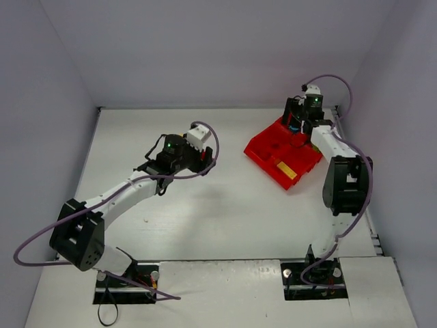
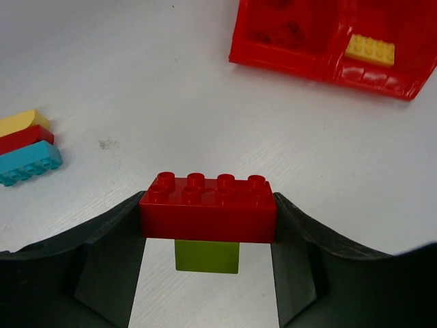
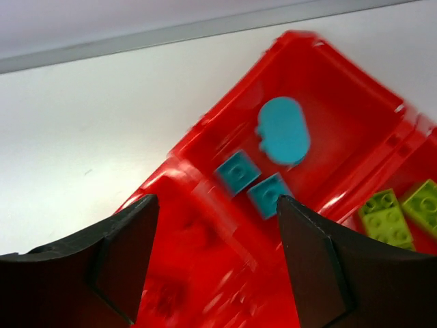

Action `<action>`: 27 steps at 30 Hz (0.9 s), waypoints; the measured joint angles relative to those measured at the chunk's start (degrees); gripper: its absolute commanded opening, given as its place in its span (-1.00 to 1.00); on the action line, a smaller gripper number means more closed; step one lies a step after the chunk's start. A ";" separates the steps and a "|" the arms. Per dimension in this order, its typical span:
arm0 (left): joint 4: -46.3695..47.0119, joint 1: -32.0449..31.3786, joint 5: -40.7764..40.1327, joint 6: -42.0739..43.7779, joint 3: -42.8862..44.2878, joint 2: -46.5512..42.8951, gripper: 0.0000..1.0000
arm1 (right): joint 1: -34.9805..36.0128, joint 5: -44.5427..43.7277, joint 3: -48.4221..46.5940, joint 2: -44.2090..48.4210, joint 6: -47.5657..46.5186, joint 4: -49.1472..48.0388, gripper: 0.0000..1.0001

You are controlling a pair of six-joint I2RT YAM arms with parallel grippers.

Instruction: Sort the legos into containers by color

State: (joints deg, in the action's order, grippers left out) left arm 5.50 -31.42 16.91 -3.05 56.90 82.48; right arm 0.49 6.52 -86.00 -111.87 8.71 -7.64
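We see the left gripper clenched on a red brick, a two-by-four with its studs up, squeezed end to end between the dark fingers above the white table. Right under that brick shows a lime green piece — whether it is joined to the brick's underside or lies on the table below, we cannot tell. Off to the left on the table lie a loose yellow brick, a loose red brick and a loose cyan brick, side by side and touching. The red tray sits well apart from them at the far right of the table, turned cornerwise to the arms. From the left wrist we see a flat yellow brick lying in one of its compartments; the compartment beside it holds dark red shapes too faint for us to name. The right gripper hangs over the tray's far side, released, its jaws standing apart with nothing between them. Beneath it one compartment holds two small cyan squares close together and a blurred cyan blob — we cannot tell whether that one rests on the floor or is in the air. The next compartment to the right holds two lime green bricks lying near each other.
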 measured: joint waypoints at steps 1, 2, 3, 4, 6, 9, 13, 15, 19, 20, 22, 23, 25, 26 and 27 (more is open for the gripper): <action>0.22 0.00 -1.05 -3.23 0.17 -0.22 -1.00 | 0.28 1.38 2.29 2.43 0.17 -0.33 0.33; 0.61 0.00 -2.25 -6.43 0.26 -0.61 -1.00 | 0.79 2.54 4.96 5.35 0.24 -1.18 0.33; 1.14 0.00 -3.43 -9.79 0.31 -1.22 -1.00 | 1.66 3.85 7.69 8.90 0.31 -1.40 0.33; 1.57 0.00 -4.61 -13.16 0.31 -2.01 -1.00 | 2.71 4.94 9.75 11.82 0.28 -2.21 0.33; 2.89 0.00 -7.08 -20.15 0.31 -3.74 -1.00 | 5.77 6.43 13.42 17.49 0.17 -3.89 0.33; 5.35 -0.02 -9.84 -29.42 0.31 -6.54 -1.00 | 11.80 8.79 18.27 25.14 0.13 -7.28 0.34; 8.83 -0.15 -12.96 -40.52 0.31 -8.76 -1.00 | 18.10 12.07 24.04 31.74 1.20 -12.50 0.36; 10.60 -0.42 -14.21 -45.18 0.31 -9.01 -1.00 | 19.71 12.63 26.01 33.11 2.12 -15.02 0.36; 13.42 -1.46 -16.31 -52.33 0.33 -8.96 -1.00 | 23.02 13.03 27.52 33.46 3.58 -18.75 0.37; 13.97 -1.62 -16.76 -53.48 0.39 -8.92 -1.00 | 24.02 13.14 27.67 33.46 3.76 -19.58 0.37; 15.37 -1.95 -17.53 -56.17 0.76 -8.63 -1.00 | 25.99 13.51 27.74 33.46 4.28 -21.33 0.38; 16.06 -2.01 -17.97 -57.37 0.94 -8.48 -1.00 | 26.82 13.75 27.74 33.46 4.55 -22.25 0.38; 17.77 -2.01 -18.82 -59.60 1.18 -8.07 -1.00 | 28.28 14.38 27.74 33.46 4.83 -24.00 0.38; 18.40 -2.01 -19.28 -60.57 1.29 -7.85 -1.00 | 28.87 14.73 27.74 33.46 4.96 -24.92 0.39; 18.93 -2.01 -19.82 -61.46 1.51 -7.54 -1.00 | 29.31 15.02 27.76 33.46 5.03 -25.75 0.39</action>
State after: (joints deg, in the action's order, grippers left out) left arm 24.43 -33.43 -2.92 -64.51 58.41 74.94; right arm 29.80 21.54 -58.24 -78.41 13.74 -33.39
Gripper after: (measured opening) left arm 0.577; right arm 0.690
